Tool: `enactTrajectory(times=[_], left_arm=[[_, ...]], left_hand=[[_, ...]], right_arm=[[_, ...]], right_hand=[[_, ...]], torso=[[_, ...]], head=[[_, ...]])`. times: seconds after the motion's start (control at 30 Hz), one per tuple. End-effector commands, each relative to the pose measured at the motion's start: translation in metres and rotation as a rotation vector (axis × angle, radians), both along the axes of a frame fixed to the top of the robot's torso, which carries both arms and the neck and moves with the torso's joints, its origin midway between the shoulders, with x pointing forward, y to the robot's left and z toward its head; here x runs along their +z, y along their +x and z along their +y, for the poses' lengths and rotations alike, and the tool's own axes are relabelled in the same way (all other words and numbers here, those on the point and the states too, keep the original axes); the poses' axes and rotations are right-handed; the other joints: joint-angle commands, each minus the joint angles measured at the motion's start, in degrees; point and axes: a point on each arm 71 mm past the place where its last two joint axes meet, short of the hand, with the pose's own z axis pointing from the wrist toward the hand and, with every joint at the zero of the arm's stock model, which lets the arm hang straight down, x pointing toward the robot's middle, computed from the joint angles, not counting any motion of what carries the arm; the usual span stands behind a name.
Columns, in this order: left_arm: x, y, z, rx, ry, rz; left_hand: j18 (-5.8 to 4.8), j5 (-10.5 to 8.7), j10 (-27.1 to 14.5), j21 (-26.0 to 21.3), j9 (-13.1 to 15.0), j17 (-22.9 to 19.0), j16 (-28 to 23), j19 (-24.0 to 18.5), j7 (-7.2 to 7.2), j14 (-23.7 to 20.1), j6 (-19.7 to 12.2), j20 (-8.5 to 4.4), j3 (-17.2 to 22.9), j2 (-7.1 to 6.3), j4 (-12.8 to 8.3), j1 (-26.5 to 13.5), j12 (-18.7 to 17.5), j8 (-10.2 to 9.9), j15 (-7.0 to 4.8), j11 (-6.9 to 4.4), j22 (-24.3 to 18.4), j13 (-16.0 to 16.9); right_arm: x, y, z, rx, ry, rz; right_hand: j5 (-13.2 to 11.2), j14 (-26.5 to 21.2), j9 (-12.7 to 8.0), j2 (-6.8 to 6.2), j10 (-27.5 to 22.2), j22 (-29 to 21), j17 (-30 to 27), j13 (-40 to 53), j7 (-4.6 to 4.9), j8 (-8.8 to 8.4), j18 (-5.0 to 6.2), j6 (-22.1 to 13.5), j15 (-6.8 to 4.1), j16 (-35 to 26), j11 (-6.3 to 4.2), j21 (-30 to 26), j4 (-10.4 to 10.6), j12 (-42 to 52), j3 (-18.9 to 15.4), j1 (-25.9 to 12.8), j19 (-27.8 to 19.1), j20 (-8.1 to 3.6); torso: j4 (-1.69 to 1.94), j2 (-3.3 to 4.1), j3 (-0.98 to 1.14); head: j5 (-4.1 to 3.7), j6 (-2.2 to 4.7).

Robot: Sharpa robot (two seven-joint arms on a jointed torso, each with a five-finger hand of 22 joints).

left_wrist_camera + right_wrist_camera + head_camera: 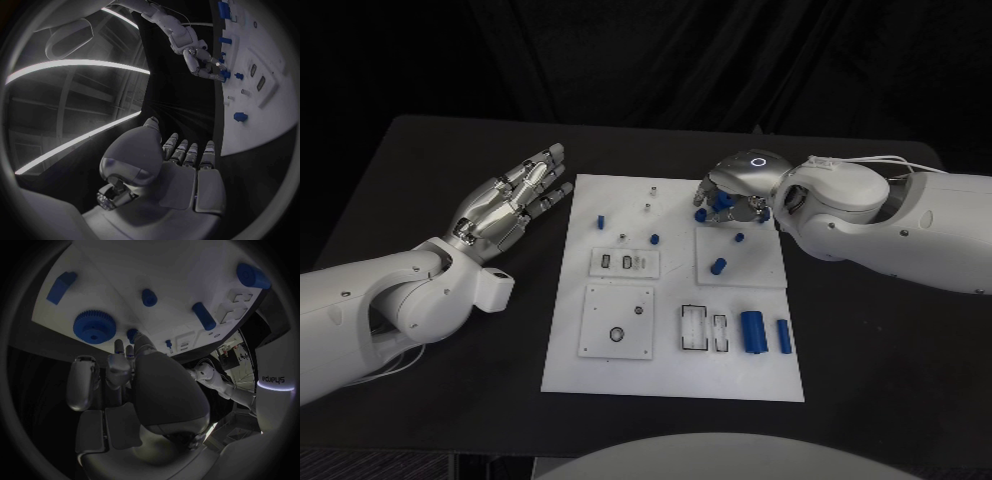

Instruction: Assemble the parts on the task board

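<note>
two hands: one on each side of the task board (672, 345), both above the black tabletop (444, 390)
left hand (514, 200): hovers left of the board's far corner, off its edge; fingers (545, 165) spread and straight, nothing in them; touches no part
right hand (740, 185): over the board's far right area, palm down; fingers (119, 367) curled down toward the raised white plate (740, 255); whether they pinch a part, cannot tell
task board: white, lying flat in the middle of the tabletop
blue gear (94, 326): flat on the board, just beside the right hand's fingertips
blue pegs: one (718, 266) lies on the raised plate; a small one (602, 220) stands near the board's left edge
blue cylinders (753, 332): two lie side by side near the board's right near corner, beside a white slotted block (695, 327)
square plate with ring (617, 320): near left part of the board
</note>
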Motion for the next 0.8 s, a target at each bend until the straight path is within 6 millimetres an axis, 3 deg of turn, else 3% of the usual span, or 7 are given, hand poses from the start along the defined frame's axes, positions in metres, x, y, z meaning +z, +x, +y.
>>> enactTrajectory(times=[0.03, 0.27, 0.5, 0.6, 0.67, 0.8], left_arm=[[0.008, -0.001, -0.001, -0.012, -0.067, -0.084], [0.008, -0.001, 0.000, -0.012, -0.066, -0.083], [0.007, 0.000, 0.001, -0.010, -0.064, -0.082], [0.007, 0.001, 0.001, -0.011, -0.063, -0.081], [0.007, 0.001, 0.001, -0.011, -0.063, -0.080], [0.007, 0.001, 0.002, -0.010, -0.061, -0.079]], left_hand=[[1.08, 0.23, 0.01, -0.16, 0.10, -0.10, -0.21, -0.34, 0.32, -0.01, 0.14, 0.04, 0.36, 0.08, 0.08, 0.72, 0.24, 0.31, 0.27, 0.57, -0.06, 0.09], [1.10, 0.28, 0.12, -0.12, 0.13, -0.07, -0.19, -0.31, 0.54, 0.03, 0.37, 0.07, 0.47, 0.07, 0.08, 0.81, 0.27, 0.35, 0.40, 0.62, -0.04, 0.12], [1.11, 0.37, 0.34, -0.08, 0.16, -0.05, -0.16, -0.26, 0.95, 0.08, 0.55, 0.18, 0.64, 0.06, 0.07, 0.94, 0.32, 0.39, 0.59, 0.70, -0.02, 0.18], [1.12, 0.42, 0.37, -0.07, 0.16, -0.05, -0.16, -0.25, 1.07, 0.08, 0.58, 0.22, 0.70, 0.07, 0.07, 0.97, 0.32, 0.39, 0.63, 0.69, -0.01, 0.18], [1.12, 0.62, 0.39, -0.06, 0.18, -0.04, -0.15, -0.25, 1.50, 0.10, 0.75, 0.30, 0.88, 0.07, 0.02, 1.12, 0.32, 0.42, 0.73, 0.65, -0.01, 0.19], [1.13, 1.18, 0.40, -0.04, 0.20, -0.02, -0.14, -0.22, 1.95, 0.13, 0.95, 0.41, 1.22, 0.04, -0.12, 1.54, 0.32, 0.46, 0.80, 0.55, 0.00, 0.19]], right_arm=[[-0.002, 0.000, 0.002, 0.015, 0.011, -0.016], [-0.008, 0.002, 0.008, 0.032, 0.026, -0.023], [-0.012, 0.002, 0.011, 0.049, 0.042, -0.029], [-0.012, 0.001, 0.011, 0.055, 0.051, -0.036], [-0.011, 0.001, 0.011, 0.059, 0.064, -0.047], [-0.005, 0.000, 0.010, 0.065, 0.103, -0.090]], right_hand=[[1.01, 0.06, 0.10, -0.59, 0.69, 0.12, 0.00, 0.06, -0.18, -0.36, -0.39, 0.62, 0.42, 0.17, 0.13, 0.33, -0.09, -0.43, 1.00, 0.25, -0.04, 0.34], [1.92, 0.05, 0.60, -0.87, 2.64, 0.39, 0.38, 0.23, -0.35, -0.16, -0.38, 2.39, 0.42, 0.27, -0.20, 0.37, -0.18, -0.36, 3.46, 1.27, -0.13, 0.34], [0.72, -0.04, 2.33, -1.09, 5.76, 0.59, 0.27, 0.61, -0.17, 1.56, -0.36, 7.19, 0.39, 0.06, -0.96, 0.32, -0.15, 0.36, 5.89, 0.41, -0.25, 0.36], [0.68, -0.08, 3.53, -0.83, 7.36, 0.70, 0.16, 0.85, 0.15, 2.97, -0.36, 9.94, 0.06, -0.08, -1.55, 0.32, -0.79, 0.88, 6.86, 0.76, -0.26, 0.10], [0.54, -0.11, 5.16, -0.62, 9.20, 0.78, 0.14, 1.14, 0.94, 4.84, -0.37, 13.06, -0.04, -0.21, -2.21, 0.28, -1.87, 1.46, 7.62, 1.22, -0.30, -0.06], [0.52, -0.05, 6.18, -0.57, 10.64, 1.03, 0.47, 1.27, 1.49, 5.35, -0.42, 13.55, -0.16, -0.14, -2.62, 0.33, -2.89, 1.71, 8.41, 1.80, -0.28, -0.15]], torso=[[0.06, 0.00, -0.02], [-0.06, -0.01, -0.06], [0.00, 0.00, -0.02], [0.07, 0.01, -0.03], [0.05, 0.03, -0.03], [-0.02, 0.08, -0.09]], head=[[-0.03, -0.02], [0.23, -0.03], [0.19, -0.22], [0.20, -0.22], [0.24, -0.21], [0.47, -0.28]])
